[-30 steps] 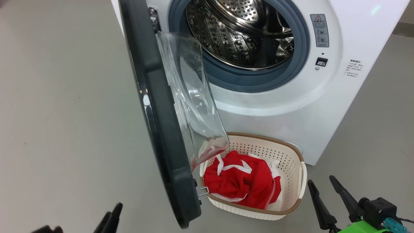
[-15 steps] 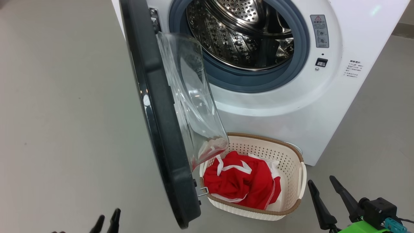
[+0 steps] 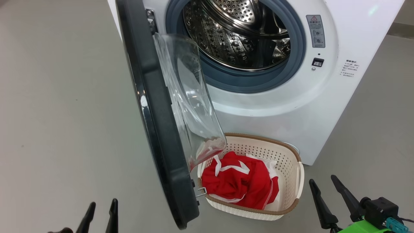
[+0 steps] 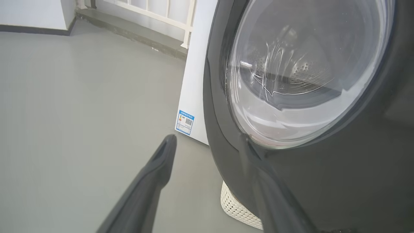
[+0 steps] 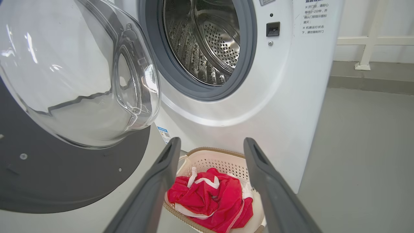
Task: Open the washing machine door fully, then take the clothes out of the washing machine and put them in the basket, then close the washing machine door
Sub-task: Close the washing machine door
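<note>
While the large round washing machine door (image 3: 155, 129), with its wide glossy black frame and bulging clear glass bowl, stands swung out from its hinge on the left of the opening, almost edge-on to the head camera, the big white front-loading washing machine (image 3: 275, 106) shows its grey rubber gasket (image 3: 258, 82) and perforated steel drum (image 3: 233, 35) uncovered. The bright red clothes (image 3: 239, 186) with thin white trim lie bunched inside the small cream-white perforated plastic basket (image 3: 292, 168) with a brown woven-look rim. The basket sits on the grey floor (image 3: 58, 113) close against the foot of the machine's front, below the opening and just beside the door's lower edge; the glass bowl overhangs the basket's left end. A small metal latch hook (image 3: 201, 191) on the door's edge points toward the basket's rim. The left gripper (image 3: 103, 207) is low on the outer side of the door, its two long dark fingers spread apart and holding nothing. In the left wrist view one finger shows over bare floor while the other overlaps the black frame, and whether it touches that frame I cannot tell. A blue-edged sticker (image 4: 185, 122) sits low on the machine's side. The right gripper (image 3: 322, 179) is over the floor just right of the basket, fingers likewise spread and empty, and in its wrist view the basket and clothes appear between them.
</note>
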Controlling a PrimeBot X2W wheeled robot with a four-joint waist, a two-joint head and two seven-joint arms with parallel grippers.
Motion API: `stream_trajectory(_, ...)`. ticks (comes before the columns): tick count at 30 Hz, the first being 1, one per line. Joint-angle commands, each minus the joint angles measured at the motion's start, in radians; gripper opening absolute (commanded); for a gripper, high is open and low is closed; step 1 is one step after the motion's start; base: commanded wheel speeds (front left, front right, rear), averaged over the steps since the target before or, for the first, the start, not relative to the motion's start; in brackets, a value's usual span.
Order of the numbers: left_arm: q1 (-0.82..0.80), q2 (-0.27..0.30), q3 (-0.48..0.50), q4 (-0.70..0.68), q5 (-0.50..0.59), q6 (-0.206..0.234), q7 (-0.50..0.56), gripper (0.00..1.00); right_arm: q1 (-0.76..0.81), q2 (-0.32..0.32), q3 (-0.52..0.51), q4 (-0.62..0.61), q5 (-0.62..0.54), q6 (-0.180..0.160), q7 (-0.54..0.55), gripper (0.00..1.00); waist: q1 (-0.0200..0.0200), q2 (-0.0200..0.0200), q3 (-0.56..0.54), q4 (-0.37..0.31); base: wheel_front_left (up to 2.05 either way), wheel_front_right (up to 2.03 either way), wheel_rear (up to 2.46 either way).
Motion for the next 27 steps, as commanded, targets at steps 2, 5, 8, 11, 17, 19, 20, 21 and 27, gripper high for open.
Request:
stream_trajectory(2, -0.002, -0.010, 0.068, -0.056, 0.079, -0.005, -0.012, 1.00, -0.007, -0.016, 0.011, -0.025, -0.002, 0.006, -0.006, 1.00, -0.0001, 0.0000, 0.001, -0.001, 0.00, 0.00, 0.00)
stream_trajectory(5, 0.013, -0.034, 0.104, -0.091, 0.147, -0.005, -0.012, 1.00, -0.007, -0.015, 0.006, -0.025, -0.002, 0.006, -0.006, 1.00, -0.0001, 0.0000, 0.001, -0.002, 0.00, 0.00, 0.00)
stream_trajectory(8, 0.023, -0.047, 0.126, -0.112, 0.178, -0.005, -0.012, 1.00, -0.008, -0.015, 0.004, -0.026, -0.002, 0.006, -0.006, 1.00, -0.0001, 0.0000, 0.000, -0.003, 0.00, 0.00, 0.00)
stream_trajectory(11, 0.040, -0.060, 0.142, -0.132, 0.206, -0.005, -0.012, 1.00, -0.009, -0.014, 0.001, -0.026, -0.003, 0.006, -0.006, 1.00, -0.0001, 0.0000, 0.000, -0.005, 0.00, 0.00, 0.00)
stream_trajectory(17, 0.064, -0.069, 0.147, -0.138, 0.226, -0.005, -0.012, 1.00, -0.008, -0.013, -0.003, -0.026, -0.004, 0.006, -0.006, 1.00, -0.0001, 0.0000, -0.001, -0.007, 0.00, 0.00, 0.00)
stream_trajectory(19, 0.064, -0.069, 0.144, -0.135, 0.218, -0.005, -0.012, 1.00, -0.008, -0.013, -0.004, -0.025, -0.004, 0.006, -0.006, 1.00, -0.0001, 0.0000, 0.000, -0.007, 0.00, 0.00, 0.00)
stream_trajectory(20, 0.063, -0.069, 0.144, -0.134, 0.216, -0.005, -0.012, 1.00, -0.008, -0.013, -0.005, -0.025, -0.005, 0.006, -0.006, 1.00, -0.0001, 0.0000, 0.000, -0.007, 0.00, 0.00, 0.00)
stream_trajectory(21, 0.063, -0.070, 0.144, -0.135, 0.214, -0.005, -0.012, 1.00, -0.008, -0.013, -0.004, -0.025, -0.005, 0.006, -0.006, 1.00, -0.0001, 0.0000, -0.001, -0.007, 0.00, 0.00, 0.00)
stream_trajectory(27, 0.060, -0.070, 0.150, -0.145, 0.216, -0.005, -0.012, 1.00, -0.009, -0.014, -0.004, -0.026, -0.005, 0.006, -0.006, 1.00, -0.0001, 0.0000, 0.002, -0.009, 0.00, 0.00, 0.00)
